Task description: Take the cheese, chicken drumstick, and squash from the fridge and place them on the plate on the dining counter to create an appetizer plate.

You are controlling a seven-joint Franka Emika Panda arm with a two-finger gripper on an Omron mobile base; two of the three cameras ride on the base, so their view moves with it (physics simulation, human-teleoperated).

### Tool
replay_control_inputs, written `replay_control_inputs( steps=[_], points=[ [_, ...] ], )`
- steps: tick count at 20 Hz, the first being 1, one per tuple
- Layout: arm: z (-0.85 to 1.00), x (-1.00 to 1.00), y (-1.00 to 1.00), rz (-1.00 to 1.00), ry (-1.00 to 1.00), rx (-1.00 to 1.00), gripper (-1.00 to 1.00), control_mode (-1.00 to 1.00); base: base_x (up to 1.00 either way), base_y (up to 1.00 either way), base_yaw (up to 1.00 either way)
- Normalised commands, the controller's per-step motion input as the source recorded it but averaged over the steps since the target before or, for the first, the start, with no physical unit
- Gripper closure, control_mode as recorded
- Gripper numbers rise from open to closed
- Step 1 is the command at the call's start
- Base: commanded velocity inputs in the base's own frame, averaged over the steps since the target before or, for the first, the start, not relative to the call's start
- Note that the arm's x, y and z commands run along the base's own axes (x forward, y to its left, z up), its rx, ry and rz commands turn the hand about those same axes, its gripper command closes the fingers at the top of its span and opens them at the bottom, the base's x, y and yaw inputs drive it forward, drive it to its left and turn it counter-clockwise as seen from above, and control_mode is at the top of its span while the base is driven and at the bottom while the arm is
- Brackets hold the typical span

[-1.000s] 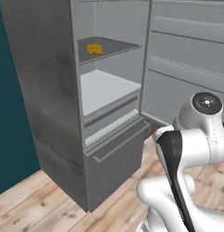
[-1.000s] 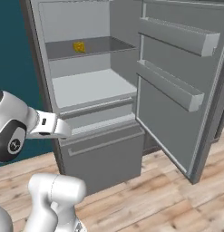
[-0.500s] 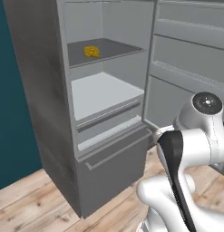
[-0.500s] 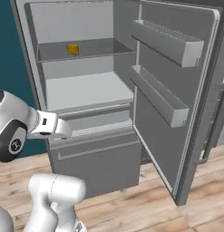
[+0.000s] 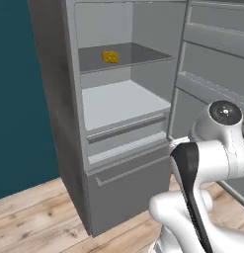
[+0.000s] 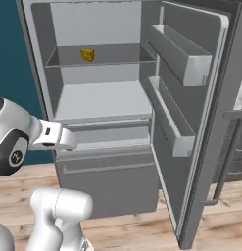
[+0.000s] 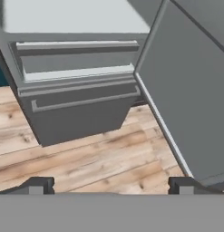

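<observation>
Gripper (image 7: 111,183) fingers stand wide apart at the bottom of the hand view, with nothing between them. Past them lies the wooden floor (image 7: 99,158), and in the upper half of that view the lower front of the fridge (image 7: 77,68), its drawer (image 7: 81,108) shut, with the open door (image 7: 190,90) running down the right side.

In the left base view, the fridge (image 5: 69,123) fills the upper left and centre. A small yellow cheese (image 5: 110,57) sits alone on the upper shelf (image 5: 128,57), toward its front. The wide white shelf (image 5: 123,101) below it is bare, and the drawer (image 5: 126,190) at the bottom is closed. The white arm (image 5: 202,168) bends in the lower right of the frame.

In the right base view, the fridge (image 6: 41,73) stands open at centre, with the cheese (image 6: 87,54) in the upper middle on the upper shelf (image 6: 117,56). The shelf (image 6: 103,100) beneath holds nothing, and both door racks (image 6: 179,49) on the right look empty from here. The arm (image 6: 39,139) reaches in from the left edge, level with the drawer (image 6: 108,184).

As for progress, the task looks barely begun: the door is open, but the cheese is not yet picked up. Neither drumstick nor squash can be made out on the shelves; they may be inside the closed drawer, though that cannot be told. All three items remain to be carried to the plate.
</observation>
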Motion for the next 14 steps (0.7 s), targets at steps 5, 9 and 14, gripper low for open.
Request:
replay_control_inputs(
  steps=[5, 9, 14],
  points=[
    [0.0, 0.0, 0.0, 0.0, 0.0, 0.0, -1.0, 1.0, 0.24, -0.46, 0.35],
    [0.0, 0.0, 0.0, 0.0, 0.0, 0.0, -1.0, 1.0, 0.33, -0.33, 0.33],
    [0.0, 0.0, 0.0, 0.0, 0.0, 0.0, -1.0, 1.0, 0.5, -0.25, 0.3]
  ],
)
